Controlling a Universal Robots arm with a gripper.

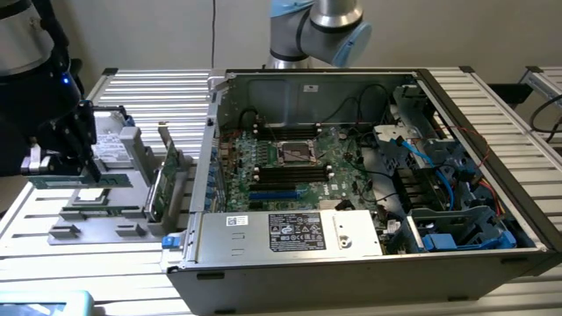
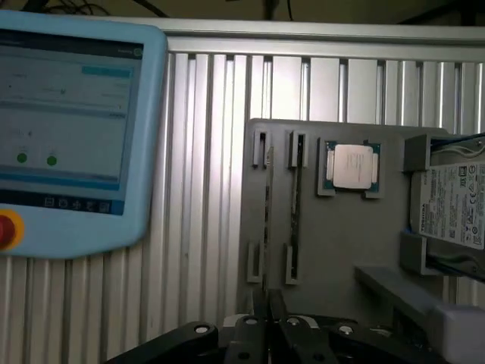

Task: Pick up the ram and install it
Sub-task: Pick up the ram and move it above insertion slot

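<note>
pick-up step: fingers [image 2: 277, 305] clenched on ram [image 1: 83, 180], held above tray [image 1: 97, 227]. install undone; memory slots [image 1: 290, 172] well apart, likely needed careful edge alignment.

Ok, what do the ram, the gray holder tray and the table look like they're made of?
The ram: green circuit board, likely fibreglass laminate, matte. The holder tray: dull uniform gray with blocky clips, probably plastic. The table: silvery ribbed slats catching glare, likely bare aluminium.
</note>
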